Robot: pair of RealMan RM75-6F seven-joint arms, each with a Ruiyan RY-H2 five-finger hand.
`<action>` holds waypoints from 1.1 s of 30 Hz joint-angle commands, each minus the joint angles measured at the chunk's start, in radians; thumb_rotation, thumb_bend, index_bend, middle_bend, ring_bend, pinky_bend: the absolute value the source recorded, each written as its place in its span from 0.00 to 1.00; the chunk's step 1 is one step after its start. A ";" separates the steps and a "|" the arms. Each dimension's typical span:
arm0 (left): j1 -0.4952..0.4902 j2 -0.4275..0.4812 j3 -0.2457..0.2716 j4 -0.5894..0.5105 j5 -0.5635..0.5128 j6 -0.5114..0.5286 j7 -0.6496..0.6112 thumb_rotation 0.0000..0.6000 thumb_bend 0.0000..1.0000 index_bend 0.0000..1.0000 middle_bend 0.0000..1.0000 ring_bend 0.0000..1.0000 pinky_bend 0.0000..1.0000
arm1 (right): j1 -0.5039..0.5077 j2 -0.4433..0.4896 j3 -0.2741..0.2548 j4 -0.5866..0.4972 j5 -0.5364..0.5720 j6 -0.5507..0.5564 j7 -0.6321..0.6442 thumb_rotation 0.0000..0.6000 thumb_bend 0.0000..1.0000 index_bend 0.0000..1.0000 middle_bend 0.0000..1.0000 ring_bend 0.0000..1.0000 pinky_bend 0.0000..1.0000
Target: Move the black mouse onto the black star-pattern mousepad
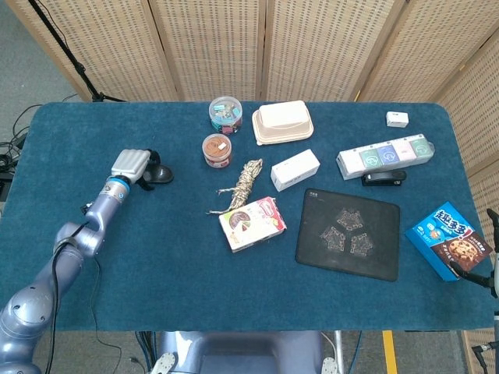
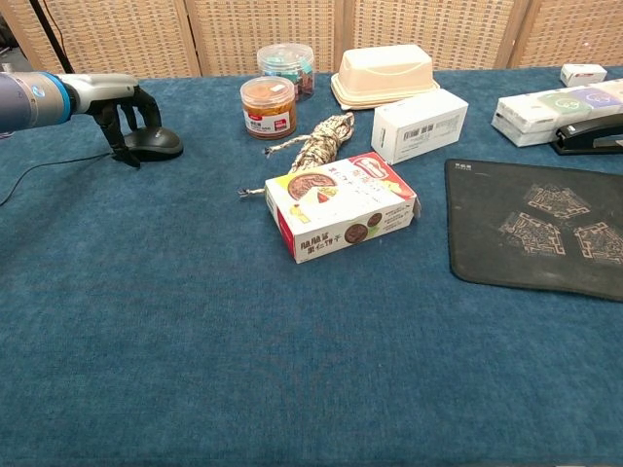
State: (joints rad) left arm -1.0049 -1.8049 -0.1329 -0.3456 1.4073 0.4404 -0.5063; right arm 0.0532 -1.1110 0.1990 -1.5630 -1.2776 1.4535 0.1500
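The black mouse [image 1: 163, 175] lies on the blue table at the far left, its cord trailing off to the left. My left hand [image 1: 132, 164] sits over the mouse's left end. In the chest view its fingers [image 2: 128, 105] reach down around the mouse [image 2: 162, 144], thumb on the near side, gripping it while it rests on the cloth. The black star-pattern mousepad [image 1: 348, 233] lies flat at the right, far from the mouse, also seen in the chest view as mousepad [image 2: 545, 229]. Only a sliver of my right hand [image 1: 493, 277] shows at the right edge.
Between mouse and pad lie a snack box [image 1: 252, 223], a rope bundle [image 1: 245, 183], an orange-lidded jar [image 1: 217, 149] and a white box [image 1: 295, 169]. A stapler [image 1: 383, 178] and a tea box row [image 1: 384, 156] sit behind the pad, a blue cookie box [image 1: 450, 240] to its right.
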 commanded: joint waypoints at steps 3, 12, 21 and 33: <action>-0.003 -0.024 -0.009 0.022 -0.016 0.011 0.033 1.00 0.14 0.47 0.41 0.39 0.41 | -0.002 0.000 0.000 0.002 -0.007 0.004 0.014 1.00 0.00 0.00 0.00 0.00 0.00; 0.011 -0.007 -0.018 -0.019 -0.028 0.063 0.063 1.00 0.15 0.54 0.46 0.44 0.46 | -0.007 0.003 -0.001 0.003 -0.012 0.008 0.028 1.00 0.00 0.00 0.00 0.00 0.00; 0.044 0.132 0.037 -0.267 0.057 0.204 0.023 1.00 0.15 0.53 0.46 0.44 0.46 | -0.006 0.005 -0.002 0.001 -0.016 0.004 0.036 1.00 0.00 0.00 0.00 0.00 0.00; 0.070 0.353 0.103 -0.802 0.242 0.487 0.169 1.00 0.14 0.53 0.46 0.44 0.46 | -0.013 0.013 -0.002 -0.008 -0.024 0.015 0.047 1.00 0.00 0.00 0.00 0.00 0.00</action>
State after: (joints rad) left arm -0.9426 -1.5224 -0.0561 -1.0159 1.5823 0.8454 -0.4084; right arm 0.0404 -1.0978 0.1971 -1.5712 -1.3012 1.4683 0.1969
